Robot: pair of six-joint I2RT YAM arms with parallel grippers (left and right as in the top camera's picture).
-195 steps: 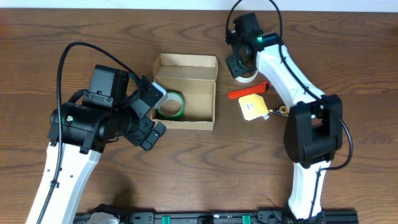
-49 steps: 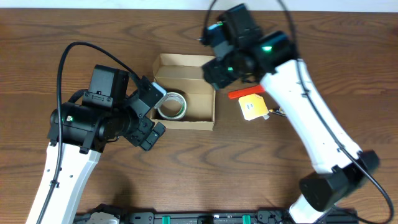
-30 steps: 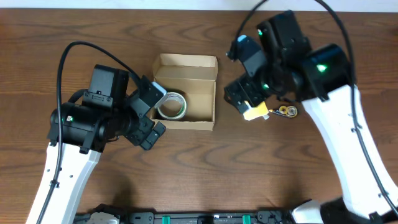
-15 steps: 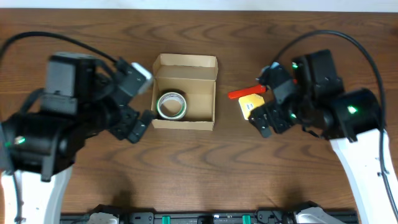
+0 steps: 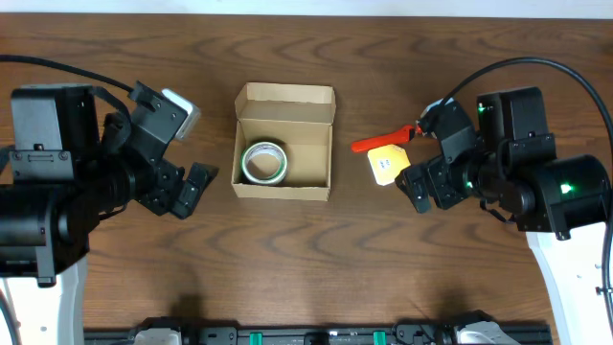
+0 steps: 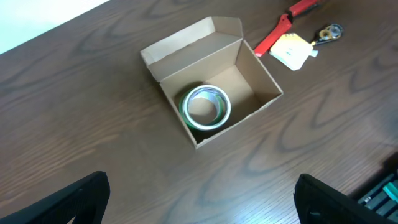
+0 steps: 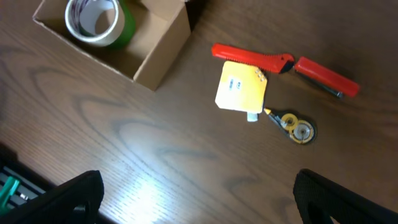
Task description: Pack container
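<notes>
The container (image 5: 283, 190) is a tan cardboard box with its lid flap open, at the table's middle. Inside it a white tape roll (image 5: 262, 161) lies on a green roll. The box also shows in the left wrist view (image 6: 231, 126) and the right wrist view (image 7: 163, 59), with the rolls inside (image 6: 206, 107) (image 7: 93, 15). My left gripper (image 5: 189, 144) is open and empty, left of the box and high above the table (image 6: 199, 205). My right gripper (image 5: 428, 149) is open and empty, right of the box (image 7: 199, 202).
A red-handled tool (image 5: 381, 143) (image 7: 283, 62), a yellow tag-like item (image 5: 387, 166) (image 7: 241, 93) and a small yellow round keychain piece (image 7: 298, 129) lie right of the box. They also show in the left wrist view (image 6: 291, 50).
The right arm put a white roll on the green roll in the box, then swung back to the right. The left arm has pulled away to the left.
</notes>
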